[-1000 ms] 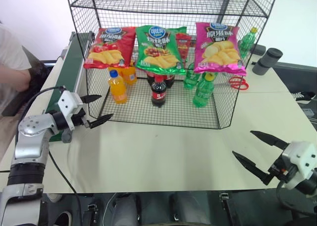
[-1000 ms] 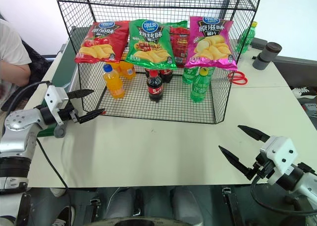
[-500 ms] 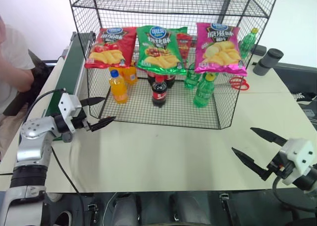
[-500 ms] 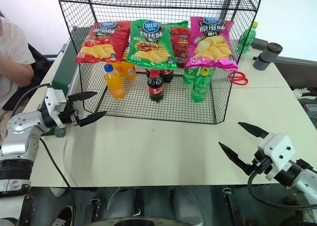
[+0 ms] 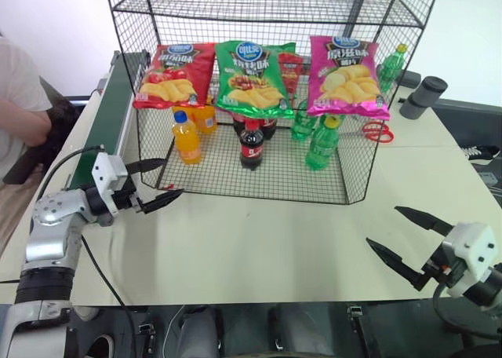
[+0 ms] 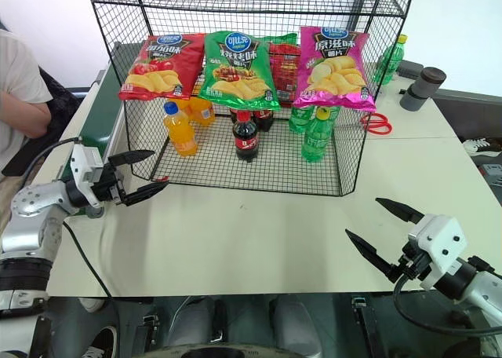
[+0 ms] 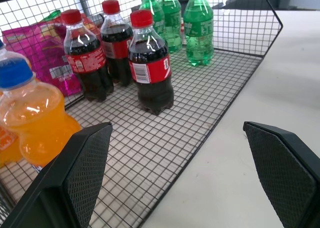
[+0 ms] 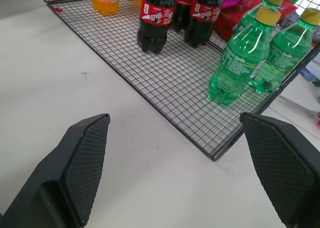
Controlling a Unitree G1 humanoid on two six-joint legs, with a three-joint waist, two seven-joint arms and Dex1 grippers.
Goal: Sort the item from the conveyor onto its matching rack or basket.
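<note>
The green crisp bag [image 5: 252, 79] hangs on the front of the black wire rack [image 5: 267, 14], between a red bag [image 5: 174, 75] and a pink bag [image 5: 345, 75]. The dark green conveyor [image 5: 114, 107] runs along the table's left side beside the rack. My left gripper [image 5: 169, 177] stands open and holds nothing, level with the cage's front left corner and pointing at it. Through its fingers the left wrist view looks at the cage floor [image 7: 165, 138]. My right gripper [image 5: 383, 226] is open with nothing in it, well above the table's front right.
The cage holds orange drink bottles [image 5: 186, 136], cola bottles [image 5: 251, 144] and green soda bottles [image 5: 320, 142]. Red scissors [image 5: 378, 130] and a grey cylinder [image 5: 423, 95] lie at the back right. A person [image 5: 17, 111] sits left of the conveyor. Bare tabletop [image 5: 267, 232] lies between my grippers.
My left gripper has turned slightly at the wrist and stays by the cage corner. The right gripper has kept still. The person's arm at the left has shifted.
</note>
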